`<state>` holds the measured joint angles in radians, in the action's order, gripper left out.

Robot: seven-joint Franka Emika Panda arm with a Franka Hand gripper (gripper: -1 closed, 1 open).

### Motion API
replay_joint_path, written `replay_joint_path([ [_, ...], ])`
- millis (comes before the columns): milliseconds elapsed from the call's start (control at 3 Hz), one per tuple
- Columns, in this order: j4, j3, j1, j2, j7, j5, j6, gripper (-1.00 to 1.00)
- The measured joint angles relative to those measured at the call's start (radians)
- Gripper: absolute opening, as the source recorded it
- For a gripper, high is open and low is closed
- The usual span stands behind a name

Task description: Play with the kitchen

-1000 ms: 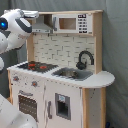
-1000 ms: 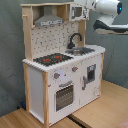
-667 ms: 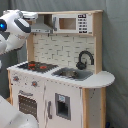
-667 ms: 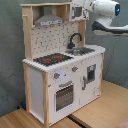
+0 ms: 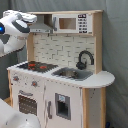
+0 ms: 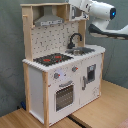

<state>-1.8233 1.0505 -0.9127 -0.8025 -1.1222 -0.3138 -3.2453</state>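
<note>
Hand point(image 5: 34, 18): raised to the upper shelf level of the kitchen point(image 5: 65, 95), out in front of it; in the second exterior view it reaches in at the top of the kitchen, at about point(image 6: 75, 4). Whether the fingers are open or closed cannot be told, and nothing is seen held.

Kitchen: a tall toy unit of white panels and light wood standing upright on a wooden tabletop point(image 6: 95, 117), before a grey backdrop point(image 6: 10, 65). Along its counter, in both exterior views: black stovetop point(image 5: 37, 66) with red rings under the hood, then a grey sink point(image 5: 72, 74) with a black faucet point(image 5: 85, 59) arching over it. Above the sink sits a toy microwave point(image 5: 72, 23). Below the stovetop are the knobs and the oven door point(image 6: 65, 96); below the sink is a second door with a dark panel point(image 6: 90, 74). All doors appear closed.

Step in hand (judged): an approach to the upper part of the kitchen; no fixture appears gripped or moved yet. The hand is well above the counter and apart from the faucet and knobs.

Next move (judged): choosing one fixture near the hood, such as the hood edge or microwave door, and closing in slowly. It calls for a light touch, since the unit is freestanding and a sideways push at the top could tip or shift it.
</note>
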Motion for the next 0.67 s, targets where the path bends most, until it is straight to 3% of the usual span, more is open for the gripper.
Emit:
replay_joint_path([
  [667,0.008,0.004,-0.103,-0.118,0.246,0.001,0.02,1.0],
])
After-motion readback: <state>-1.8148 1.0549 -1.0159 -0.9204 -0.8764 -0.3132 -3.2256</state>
